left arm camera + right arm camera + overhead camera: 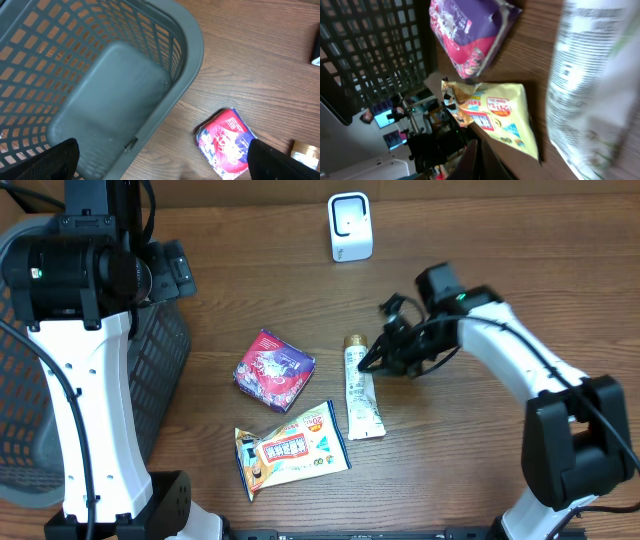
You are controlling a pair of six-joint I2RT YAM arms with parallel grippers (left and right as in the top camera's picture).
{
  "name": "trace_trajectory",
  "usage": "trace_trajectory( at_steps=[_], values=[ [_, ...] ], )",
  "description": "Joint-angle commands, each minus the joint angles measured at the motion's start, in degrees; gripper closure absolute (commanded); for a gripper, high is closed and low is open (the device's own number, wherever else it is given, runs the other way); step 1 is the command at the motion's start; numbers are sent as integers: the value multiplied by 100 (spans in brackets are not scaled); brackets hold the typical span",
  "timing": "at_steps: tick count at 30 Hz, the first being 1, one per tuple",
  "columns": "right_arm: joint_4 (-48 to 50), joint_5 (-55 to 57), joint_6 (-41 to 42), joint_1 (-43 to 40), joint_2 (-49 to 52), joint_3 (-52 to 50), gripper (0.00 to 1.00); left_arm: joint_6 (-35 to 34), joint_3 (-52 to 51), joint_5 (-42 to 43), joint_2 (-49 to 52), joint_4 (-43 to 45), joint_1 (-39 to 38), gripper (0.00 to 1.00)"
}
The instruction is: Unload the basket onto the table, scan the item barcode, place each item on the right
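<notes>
while your left gripper (162,167) hangs spread wide over the grey basket (192,47), which shows only its bare floor, your right gripper (368,362) is clenched tight above the edge of the white tube (362,405), gold-capped, lying flat on the table below the fingertips; it does not pinch the tube.

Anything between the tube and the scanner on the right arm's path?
Nothing visible: bare table lies between the tube and the white scanner. The right gripper is shut above the tube near its cap.
</notes>
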Motion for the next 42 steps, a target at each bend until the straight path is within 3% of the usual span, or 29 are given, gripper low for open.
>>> trace_trajectory(
  at_steps=[1,13,26,36,42],
  values=[
    [348,-354,321,140,9,-254,96,-79,-13,28,2,-22,35,1],
    [850,592,448,385,262,-348,96,-79,-13,28,2,-22,35,0],
    [907,855,-507,389,1405,-415,96,-76,-13,24,2,-22,35,0],
    [885,881,-678,249,1875,-492,96,-74,-13,24,2,-22,35,0],
    [402,2205,-844,-81,1873,-487,96,-52,-13,22,2,-22,35,0]
  ],
)
